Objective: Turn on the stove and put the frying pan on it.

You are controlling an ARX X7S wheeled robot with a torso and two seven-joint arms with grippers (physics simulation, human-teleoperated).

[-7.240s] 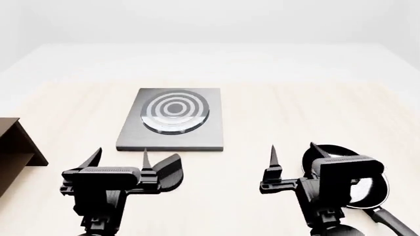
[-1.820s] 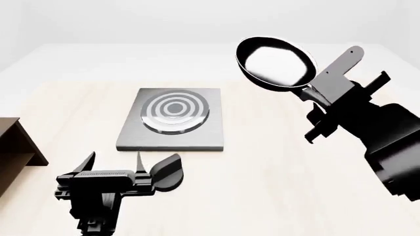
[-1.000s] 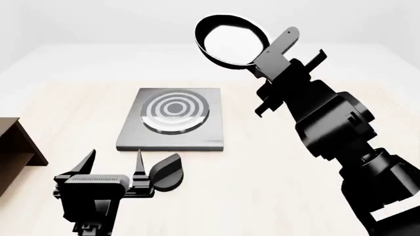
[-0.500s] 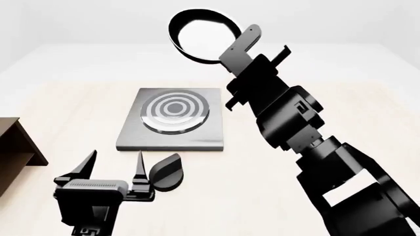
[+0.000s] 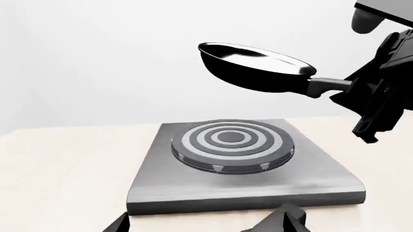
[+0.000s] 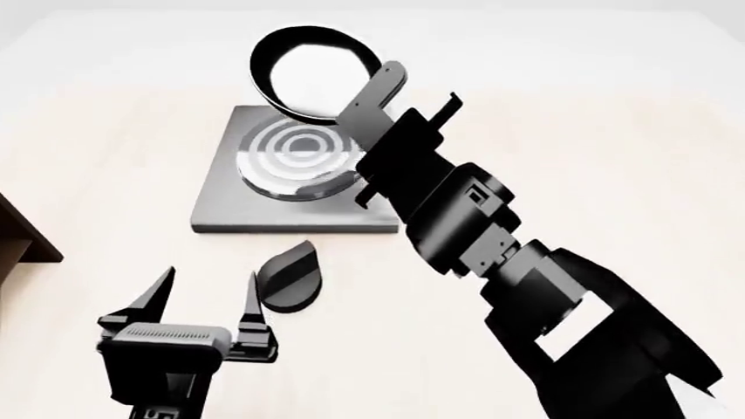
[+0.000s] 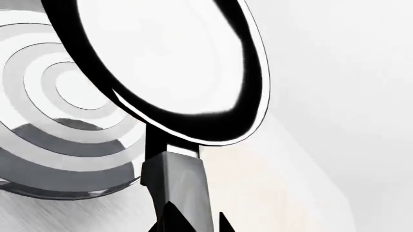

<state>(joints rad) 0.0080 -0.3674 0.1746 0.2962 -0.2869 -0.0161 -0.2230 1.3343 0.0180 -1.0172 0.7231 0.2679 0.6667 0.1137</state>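
The frying pan (image 6: 312,74) is black outside and white inside, and hangs in the air above the far part of the stove (image 6: 233,209). My right gripper (image 6: 379,131) is shut on its handle (image 7: 177,183). In the left wrist view the pan (image 5: 255,65) floats well above the pale burner rings (image 5: 232,145). The right wrist view shows the pan (image 7: 168,58) over the rings (image 7: 58,96). The black knob (image 6: 288,278) lies on the table in front of the slab. My left gripper (image 6: 204,297) is open and empty, just left of the knob.
The corner of a brown wooden shelf (image 6: 17,231) sits at the left edge. My right arm (image 6: 559,305) stretches diagonally from the lower right across the table to the stove. The pale wooden table (image 6: 605,157) carries nothing else in view.
My right arm has carried the pan left, from right of the stove to above its rings. The head view has tilted down. My left gripper has stayed open by the knob.
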